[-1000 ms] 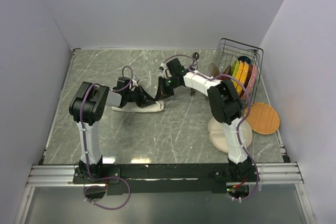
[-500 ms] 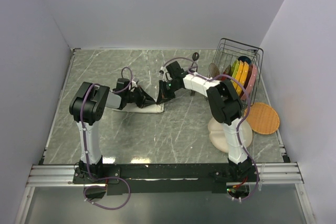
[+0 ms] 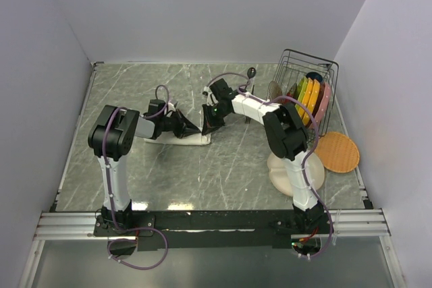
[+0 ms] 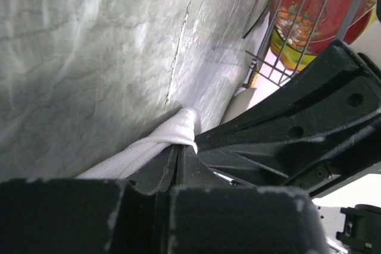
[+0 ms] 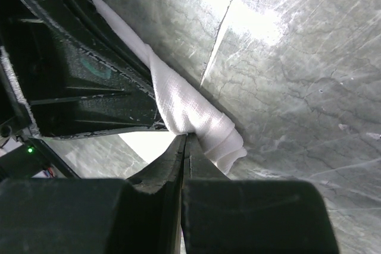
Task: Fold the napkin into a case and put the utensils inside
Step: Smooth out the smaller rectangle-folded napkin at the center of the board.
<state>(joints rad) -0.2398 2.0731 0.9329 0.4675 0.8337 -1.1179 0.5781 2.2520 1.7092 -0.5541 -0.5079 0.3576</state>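
Napkin (image 3: 192, 141) is lying as a folded strip on the table (image 3: 223, 166), left of ctr. We're pinching its right end w/ left gripper (image 4: 178, 151) and right gripper (image 5: 184, 140), both clamping shut on the cloth, tips just beside each other.

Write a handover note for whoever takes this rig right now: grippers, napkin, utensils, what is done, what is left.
Grippers: the left gripper and the right gripper are both shut on the napkin, tips close together.
Napkin: a narrow folded strip on the table, left of centre, pinched at its right end.
Utensils: a dark spoon lies at the far side beside the dish rack; the fork cannot be made out.
Done: first folds.
Left: finish the case, then put the utensils inside.
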